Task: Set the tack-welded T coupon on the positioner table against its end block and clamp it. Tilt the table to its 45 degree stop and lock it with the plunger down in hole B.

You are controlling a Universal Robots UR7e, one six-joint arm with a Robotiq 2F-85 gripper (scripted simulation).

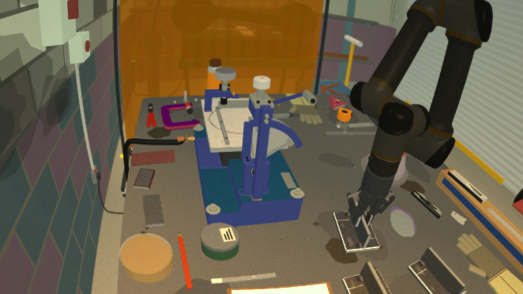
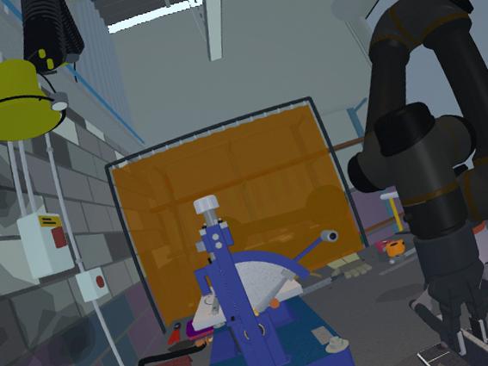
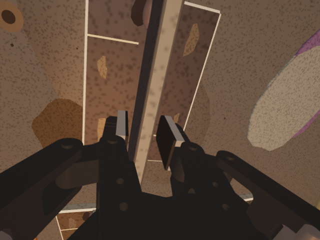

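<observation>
My gripper is open and holds nothing, lowered astride the upright web of the T coupon, which lies flat on the bench to the right of the positioner. The blue positioner stands mid-bench. Its pale table carries the clamp with a grey knob at the far end. The white plunger knob tops the blue post, and the tilt handle sticks out to the right.
An orange welding screen stands behind the positioner. Two more T coupons lie near the front edge. A grey disc lies just right of the gripper. A round tin and an orange pencil lie front left.
</observation>
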